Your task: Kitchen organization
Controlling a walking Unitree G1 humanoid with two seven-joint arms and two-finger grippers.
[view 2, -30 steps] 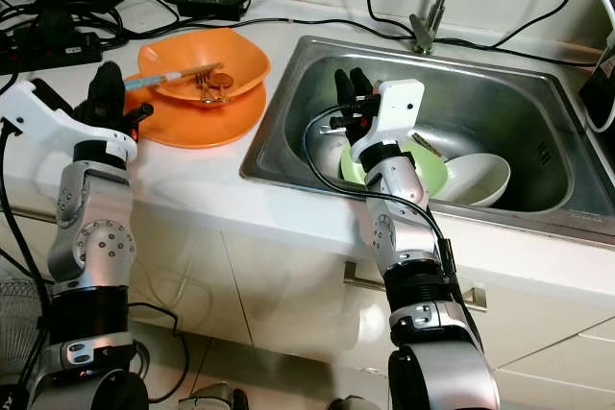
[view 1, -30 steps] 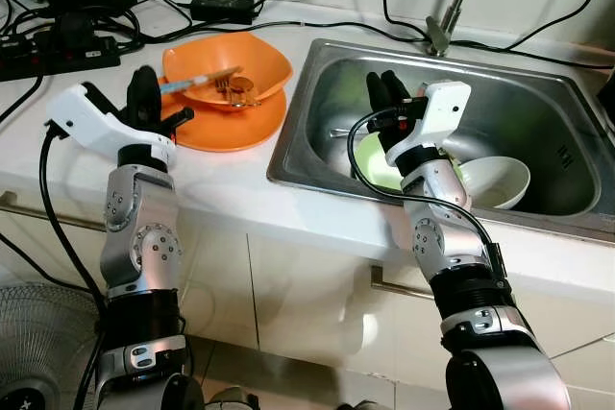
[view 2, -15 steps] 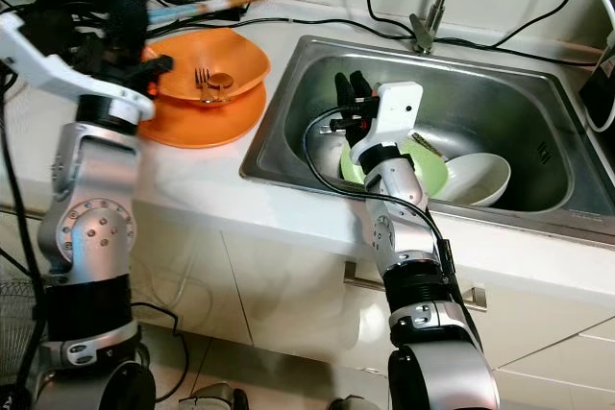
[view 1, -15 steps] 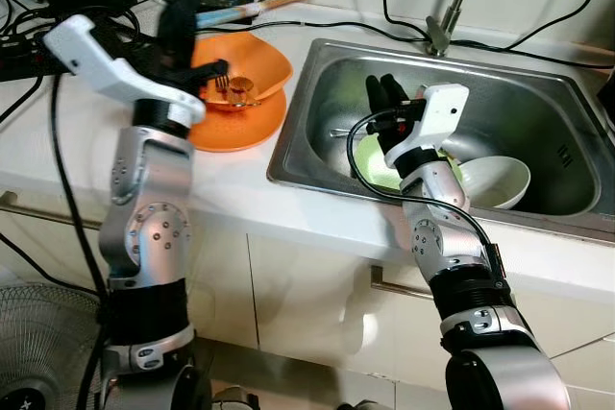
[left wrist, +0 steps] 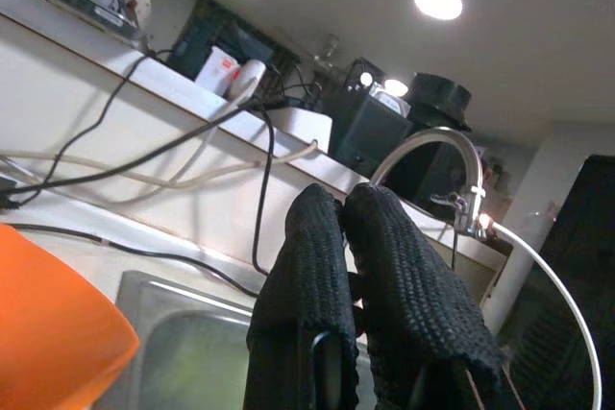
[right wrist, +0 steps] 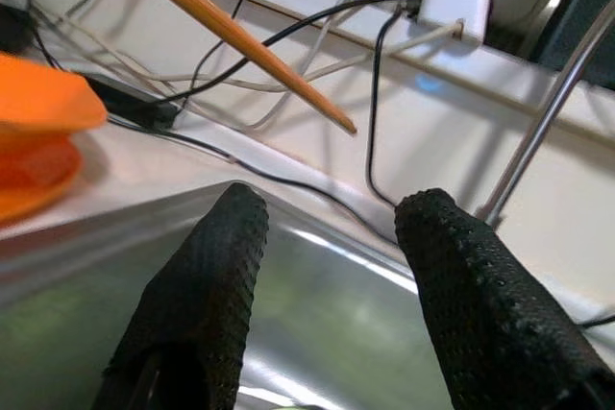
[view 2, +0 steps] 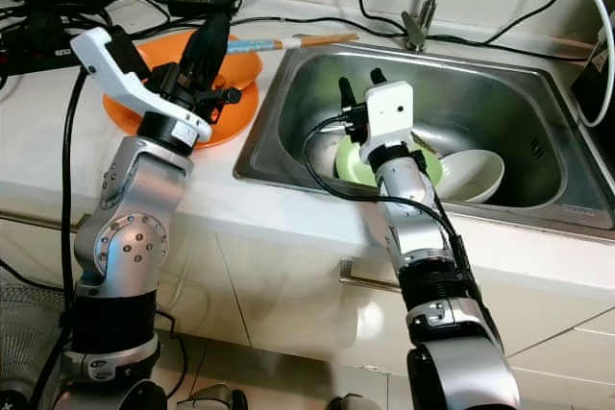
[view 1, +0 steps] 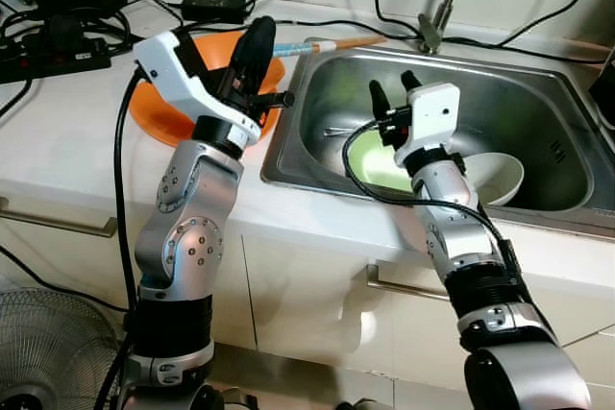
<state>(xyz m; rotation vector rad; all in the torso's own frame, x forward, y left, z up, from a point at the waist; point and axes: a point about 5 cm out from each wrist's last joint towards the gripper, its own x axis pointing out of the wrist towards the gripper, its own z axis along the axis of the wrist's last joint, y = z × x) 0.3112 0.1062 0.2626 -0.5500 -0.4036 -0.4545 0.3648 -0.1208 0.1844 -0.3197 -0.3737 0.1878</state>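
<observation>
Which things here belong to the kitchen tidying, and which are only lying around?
Belong to the job:
- chopsticks held by the left gripper
- orange bowl
- orange plate
- green plate
- white bowl
- sink
- right gripper, open over the sink

Lying about:
- cables
- power adapter
- faucet

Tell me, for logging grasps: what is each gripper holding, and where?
Left gripper: long blue-and-orange stick utensil, by its blue end. Right gripper: nothing, fingers open.

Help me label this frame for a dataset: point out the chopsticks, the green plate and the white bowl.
chopsticks point(view 1: 332, 44), left eye view, middle of the shaft sticking out over the sink.
green plate point(view 1: 377, 162), left eye view, its bare inner face.
white bowl point(view 1: 498, 178), left eye view, inside wall.
</observation>
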